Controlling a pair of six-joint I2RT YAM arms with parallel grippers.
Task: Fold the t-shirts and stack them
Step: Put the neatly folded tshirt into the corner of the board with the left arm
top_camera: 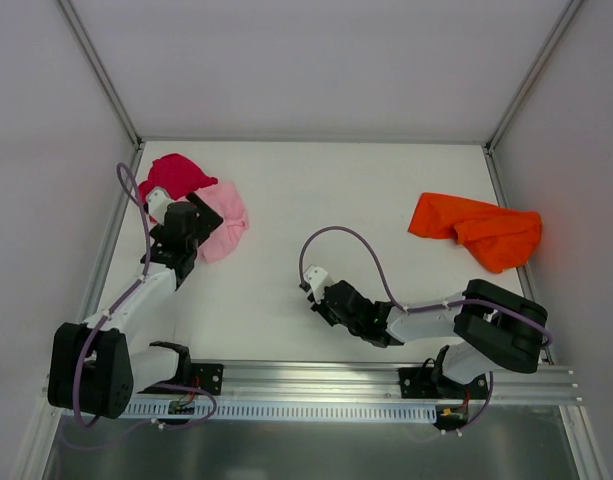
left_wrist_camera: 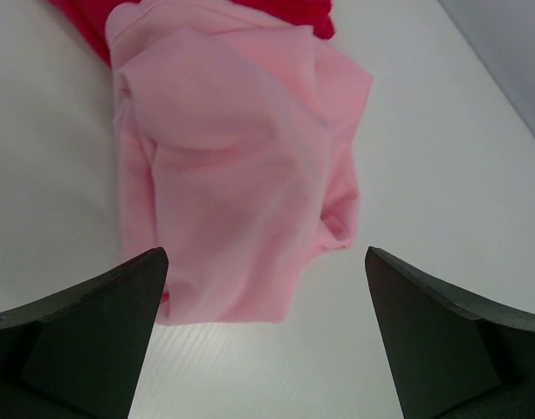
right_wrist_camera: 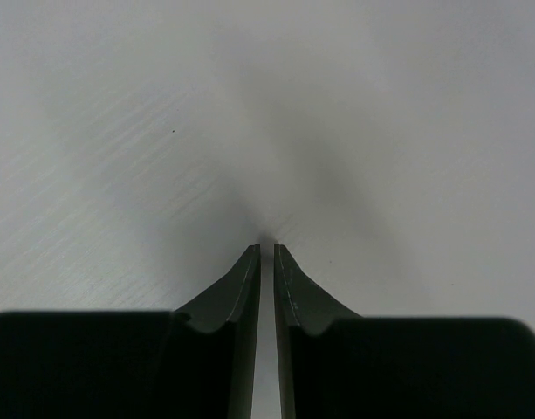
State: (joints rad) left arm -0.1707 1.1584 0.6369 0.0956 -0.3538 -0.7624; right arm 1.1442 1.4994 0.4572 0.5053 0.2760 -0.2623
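A crumpled light pink t-shirt [top_camera: 226, 225] [left_wrist_camera: 232, 175] lies at the back left of the white table [top_camera: 336, 190], partly overlapping a crimson red t-shirt [top_camera: 176, 175] [left_wrist_camera: 84, 22] bunched behind it. My left gripper [top_camera: 198, 212] [left_wrist_camera: 267, 253] hovers over the pink one's near edge, open wide and holding nothing. A bright orange t-shirt [top_camera: 481, 228] lies in a heap at the right. My right gripper [top_camera: 311, 283] [right_wrist_camera: 267, 246] is low over bare table near the middle, well apart from every shirt, shut with only a thin slit between its fingers and nothing in them.
White walls with metal frame posts [top_camera: 101, 70] enclose the table on three sides. A metal rail [top_camera: 386, 385] carrying both arm bases runs along the near edge. Purple cables [top_camera: 356, 240] loop above each arm.
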